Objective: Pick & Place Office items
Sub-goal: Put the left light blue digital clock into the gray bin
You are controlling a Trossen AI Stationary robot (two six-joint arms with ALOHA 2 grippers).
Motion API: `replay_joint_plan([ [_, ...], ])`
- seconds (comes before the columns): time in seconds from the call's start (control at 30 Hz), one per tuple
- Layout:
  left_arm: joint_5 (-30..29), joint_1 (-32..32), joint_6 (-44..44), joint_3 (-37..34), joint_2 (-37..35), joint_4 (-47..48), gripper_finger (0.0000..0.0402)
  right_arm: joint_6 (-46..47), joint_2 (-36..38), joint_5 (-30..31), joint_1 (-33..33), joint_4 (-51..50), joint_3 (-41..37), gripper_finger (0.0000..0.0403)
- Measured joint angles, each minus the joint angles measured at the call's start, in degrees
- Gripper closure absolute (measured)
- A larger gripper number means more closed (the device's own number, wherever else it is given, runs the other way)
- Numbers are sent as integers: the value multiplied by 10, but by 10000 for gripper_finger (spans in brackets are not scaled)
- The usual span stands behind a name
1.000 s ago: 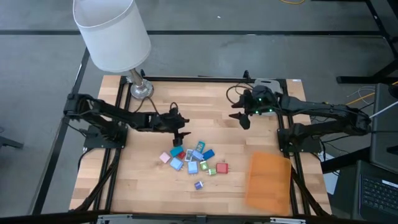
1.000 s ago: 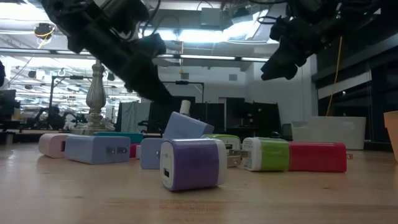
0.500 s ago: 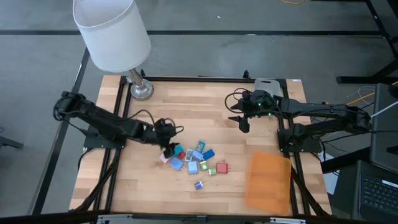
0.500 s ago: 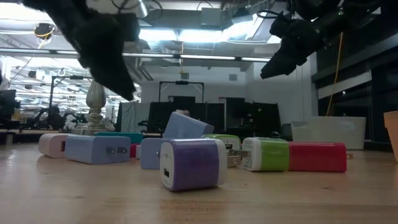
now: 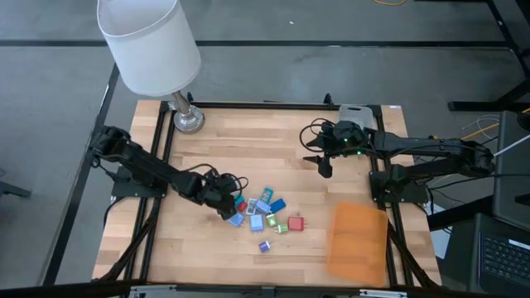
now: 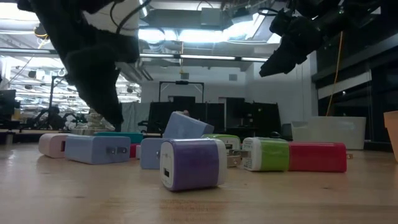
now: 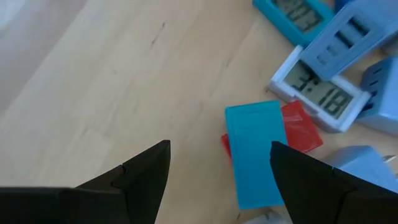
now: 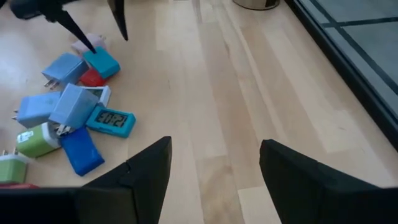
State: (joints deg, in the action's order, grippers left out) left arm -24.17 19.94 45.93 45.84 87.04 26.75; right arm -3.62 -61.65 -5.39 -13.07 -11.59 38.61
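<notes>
Left wrist view, at the left claw (image 7: pixel 219 149): stands open, fingers spread, gripping nothing. Has come down within the last second from above the middle of the tabletop (image 5: pixel 273 132) to the left edge of the pile. Hangs low now, just over a flat teal block (image 7: pixel 255 152), which lies partly in the gap and nearer one finger. Rests, that block, on a red piece (image 7: pixel 301 127), with a small white clock (image 7: pixel 317 93) just beyond.

Seen from above: left claw (image 5: pixel 225 207) at the rim of the office items (image 5: pixel 261 213), all loose in one cluster near the tabletop's front middle. None lifted, none placed.

Reads as the end of an approach and the start of a first pick, probably the teal block; needs a slight shift to centre it before closing, else may nudge the red piece.

Farther out: right claw (image 5: pixel 325 168) open too, empty, unmoved, waiting in the air well apart from the pile. Orange sheet (image 5: pixel 358 238) bare at the right.
</notes>
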Motion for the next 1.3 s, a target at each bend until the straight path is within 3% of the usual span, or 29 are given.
replay_joint_plan([
  [0.37, 28, 3, -21, 28, 14, 4, 132, 2, 0, 0, 7, 0, 0, 161],
  [0.57, 36, 18, 11, 29, 24, 7, 132, 4, 0, 0, 7, 0, 0, 161],
  [1.0, 31, 17, 27, 31, 107, 3, 133, 13, 0, 0, 7, -1, 0, 161],
  [1.13, 27, 17, 25, 29, 101, 9, 157, 17, 0, 0, 7, -1, 0, 161],
  [1.3, 37, 16, 24, 28, 89, 22, 218, 17, 0, 0, 7, 0, 0, 161],
])
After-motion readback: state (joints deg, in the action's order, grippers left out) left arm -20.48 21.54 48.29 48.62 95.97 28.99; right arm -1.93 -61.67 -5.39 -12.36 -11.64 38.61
